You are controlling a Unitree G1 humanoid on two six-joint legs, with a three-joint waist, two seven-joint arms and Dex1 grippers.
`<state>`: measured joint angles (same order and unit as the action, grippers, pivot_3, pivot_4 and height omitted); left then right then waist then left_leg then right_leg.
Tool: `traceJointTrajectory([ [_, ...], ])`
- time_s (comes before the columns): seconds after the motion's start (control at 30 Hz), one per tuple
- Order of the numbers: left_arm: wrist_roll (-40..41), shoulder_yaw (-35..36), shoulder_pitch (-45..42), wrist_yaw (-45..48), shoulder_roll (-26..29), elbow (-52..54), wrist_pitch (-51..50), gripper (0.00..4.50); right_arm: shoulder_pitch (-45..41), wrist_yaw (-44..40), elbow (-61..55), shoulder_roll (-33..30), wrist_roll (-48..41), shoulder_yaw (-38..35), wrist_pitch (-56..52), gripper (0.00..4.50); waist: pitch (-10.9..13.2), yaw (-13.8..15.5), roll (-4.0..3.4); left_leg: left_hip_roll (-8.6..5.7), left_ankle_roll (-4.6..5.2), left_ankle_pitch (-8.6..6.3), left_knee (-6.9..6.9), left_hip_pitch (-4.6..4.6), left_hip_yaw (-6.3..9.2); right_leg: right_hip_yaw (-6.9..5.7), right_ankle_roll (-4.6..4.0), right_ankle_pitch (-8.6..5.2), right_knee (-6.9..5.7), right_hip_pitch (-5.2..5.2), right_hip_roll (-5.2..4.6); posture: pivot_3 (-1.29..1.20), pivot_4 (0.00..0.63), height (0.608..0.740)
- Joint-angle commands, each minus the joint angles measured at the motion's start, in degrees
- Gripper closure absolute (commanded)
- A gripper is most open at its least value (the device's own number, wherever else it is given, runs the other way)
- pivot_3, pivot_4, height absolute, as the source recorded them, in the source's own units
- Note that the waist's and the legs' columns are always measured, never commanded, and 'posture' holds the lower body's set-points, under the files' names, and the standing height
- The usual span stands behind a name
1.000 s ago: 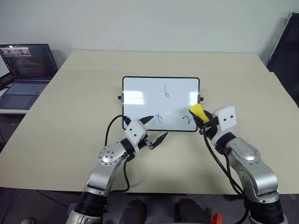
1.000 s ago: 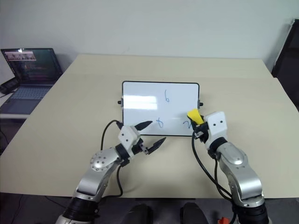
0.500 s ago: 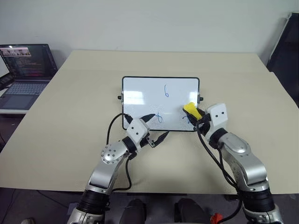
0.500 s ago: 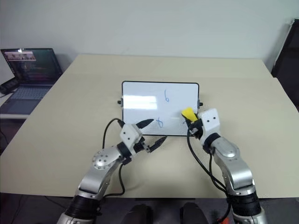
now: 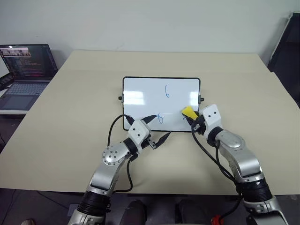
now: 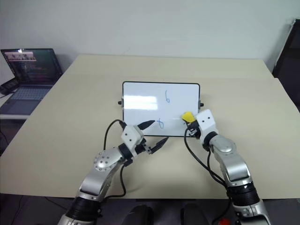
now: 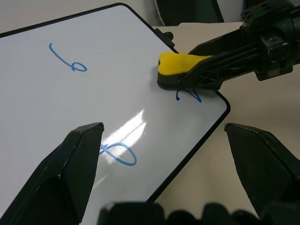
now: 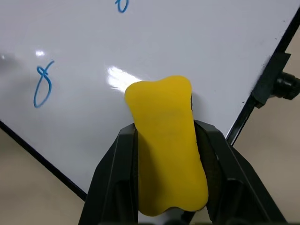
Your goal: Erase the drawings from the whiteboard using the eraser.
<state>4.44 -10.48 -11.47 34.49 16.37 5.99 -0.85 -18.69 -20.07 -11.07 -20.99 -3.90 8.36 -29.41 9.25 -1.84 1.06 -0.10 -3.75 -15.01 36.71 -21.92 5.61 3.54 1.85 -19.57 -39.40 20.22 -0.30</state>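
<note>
Holding the eraser (image 5: pixel 189 112) tight in our right gripper (image 5: pixel 192 118), we press it on the whiteboard (image 5: pixel 140 96), right over the drawing (image 7: pixel 188 95) at the near right corner. A second ago the eraser hung off to the side of that corner; now it has slid in over the board. Our left gripper (image 5: pixel 155 128) is spread open at the near edge, beside the middle drawing (image 5: pixel 159 117). The far drawing (image 5: pixel 167 91) sits well ahead of both grippers.

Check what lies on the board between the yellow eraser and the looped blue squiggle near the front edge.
Bare glossy whiteboard separates the yellow eraser and looped squiggle, per the left wrist view.
</note>
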Motion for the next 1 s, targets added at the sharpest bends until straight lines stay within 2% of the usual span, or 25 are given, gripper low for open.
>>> traceJointTrajectory([
  [0.03, 0.3, 0.4, -0.9, -0.1, 0.2, 1.0, 0.9, 0.00, 1.5, -1.3, 0.5, -2.1, 2.4, 1.7, -2.7, 3.17, 0.0, 0.0, 0.00, 0.00, 0.00, 0.00, 0.00, 0.02, 0.00, 0.00, 0.00, 0.00, -0.01, -0.01, 0.00, 0.00, 0.150, 0.740],
  [0.33, 0.2, 0.3, 0.0, -0.3, 0.4, 1.3, 1.1, 0.00, 7.4, -3.0, -2.7, -6.4, 4.3, 3.1, -7.3, 3.17, 0.0, 0.1, 0.06, 0.00, 0.00, 0.00, 0.05, 0.11, 0.05, -0.03, 0.01, 0.01, -0.02, -0.15, -0.01, 0.00, 0.150, 0.740],
  [0.5, 0.3, -0.1, 0.2, -0.2, 0.1, 1.4, 1.0, 0.00, 10.4, -3.0, -4.3, -8.7, 4.2, 0.7, -7.6, 3.17, 0.0, 0.1, 0.08, -0.03, 0.00, 0.00, 0.09, 0.18, 0.11, -0.09, 0.02, 0.01, -0.01, -0.26, -0.01, 0.00, 0.150, 0.740],
  [0.73, 0.4, -0.5, -0.5, 0.2, -0.1, 0.7, 1.4, 0.00, 4.3, 0.4, -2.3, -3.9, 3.5, -2.0, -2.3, 3.17, 0.0, -0.2, 0.08, -0.05, 0.01, 0.01, 0.13, 0.19, 0.11, -0.05, 0.12, 0.11, -0.02, -0.26, -0.01, 0.00, 0.150, 0.740],
  [1.0, 0.5, -0.5, 0.0, 0.6, 0.1, 1.3, 1.4, 0.00, 1.7, 1.0, 0.5, -1.6, 4.5, -0.8, 1.0, 3.17, 0.0, -0.3, 0.07, -0.03, 0.03, 0.02, 0.13, 0.12, 0.04, 0.04, 0.11, 0.16, 0.02, -0.16, 0.00, 0.00, 0.150, 0.740],
])
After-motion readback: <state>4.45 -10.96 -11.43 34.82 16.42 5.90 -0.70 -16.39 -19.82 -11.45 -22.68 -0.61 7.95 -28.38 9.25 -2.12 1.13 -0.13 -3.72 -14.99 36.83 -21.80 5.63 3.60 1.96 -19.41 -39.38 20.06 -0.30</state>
